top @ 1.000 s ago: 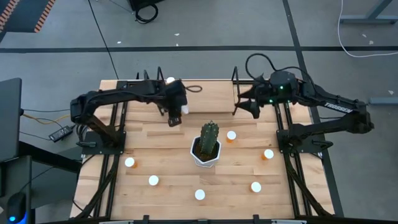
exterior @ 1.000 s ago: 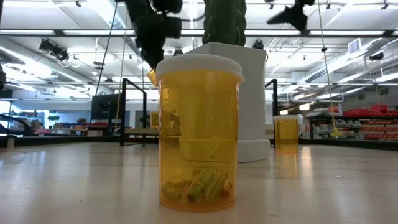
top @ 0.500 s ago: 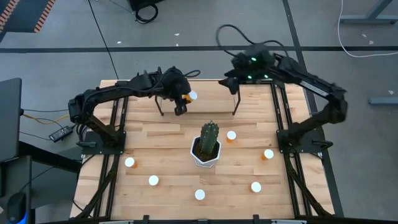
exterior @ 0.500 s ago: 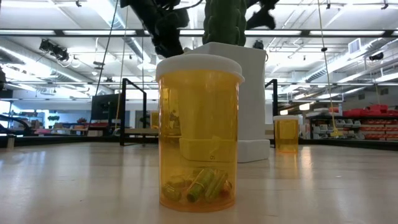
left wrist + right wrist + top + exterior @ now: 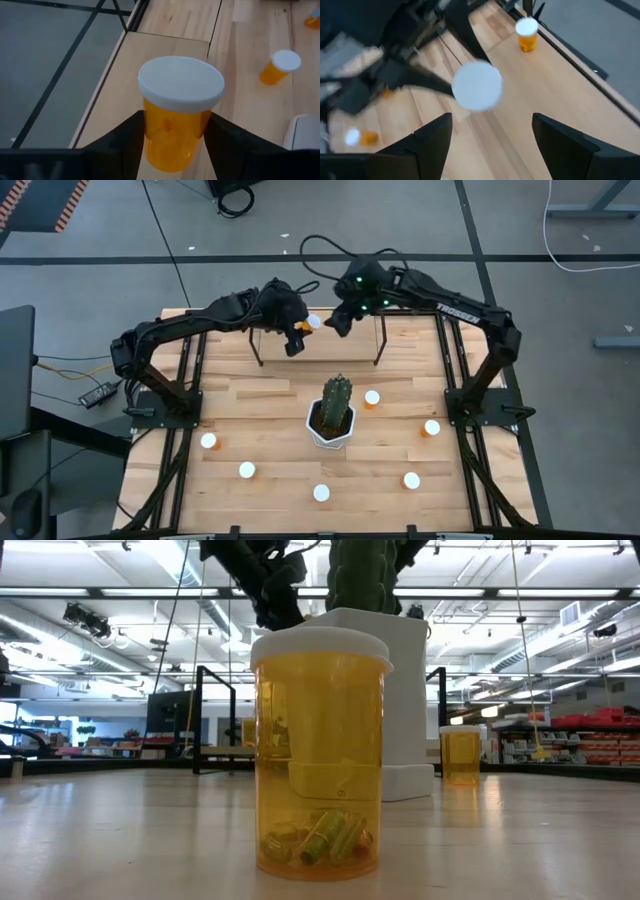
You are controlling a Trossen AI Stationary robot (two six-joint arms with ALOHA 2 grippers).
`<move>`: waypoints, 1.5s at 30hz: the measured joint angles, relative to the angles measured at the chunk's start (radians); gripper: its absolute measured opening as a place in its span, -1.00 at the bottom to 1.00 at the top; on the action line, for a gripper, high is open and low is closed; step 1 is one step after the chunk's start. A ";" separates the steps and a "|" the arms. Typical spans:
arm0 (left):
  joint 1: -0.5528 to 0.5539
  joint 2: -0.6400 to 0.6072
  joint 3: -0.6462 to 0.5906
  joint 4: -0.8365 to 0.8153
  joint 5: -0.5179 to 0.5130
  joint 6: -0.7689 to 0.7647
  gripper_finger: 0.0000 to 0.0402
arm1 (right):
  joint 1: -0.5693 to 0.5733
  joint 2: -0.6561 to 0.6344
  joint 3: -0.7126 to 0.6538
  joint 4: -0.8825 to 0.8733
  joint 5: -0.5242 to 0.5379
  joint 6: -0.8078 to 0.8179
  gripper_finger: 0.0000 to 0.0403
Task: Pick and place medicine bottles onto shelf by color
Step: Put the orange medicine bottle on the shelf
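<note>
Nearest the low camera stands a translucent-orange pill bottle with a round white cap (image 5: 320,750), upright on the light-wood tabletop (image 5: 270,430), a few small pieces lying in its bottom. Behind it is the green cactus in a white pot (image 5: 333,415), and loose capped bottles are scattered around it, one just beside the pot (image 5: 372,398), the rest toward the near edge.

Now to the far end, where the action is! The left gripper (image 5: 297,338) hangs over the low single-board wooden shelf with black rod frames (image 5: 375,340), and its wrist view settles it: the two dark fingers (image 5: 125,137) clamp the orange body of the held bottle (image 5: 177,112) from either side, white cap tipped up and back toward the wrist camera. So its long axis runs across the fingers.

Facing it, the right gripper (image 5: 335,323) is close in, jaws spread wide and holding nothing. Its own view looks right at that round white cap, end-on and centred between the fingers. The bottle lies dead ahead of the right jaws, cap first, nearly touching. It reads like a hand-over across the shelf, and the right arm would need only a short advance.
</note>
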 joint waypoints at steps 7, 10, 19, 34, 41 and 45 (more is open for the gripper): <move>-0.017 -0.001 0.000 0.013 -0.004 0.000 -0.05 | 0.027 0.045 -0.002 0.070 0.000 0.089 0.49; -0.021 -0.001 0.000 0.025 -0.005 0.000 -0.06 | 0.043 0.059 -0.003 0.079 0.020 0.089 0.53; -0.033 -0.001 0.000 0.040 -0.005 -0.007 -0.03 | 0.054 0.065 -0.003 0.115 0.098 0.090 0.55; -0.071 -0.001 0.000 0.102 -0.008 -0.035 -0.04 | 0.055 0.065 -0.003 0.065 0.101 0.066 0.55; -0.071 -0.001 0.000 0.108 -0.008 -0.035 -0.02 | 0.055 0.064 -0.003 0.059 0.100 0.062 0.53; -0.070 -0.001 0.000 0.108 -0.008 -0.029 -0.02 | 0.055 0.064 -0.003 0.058 0.100 0.055 0.41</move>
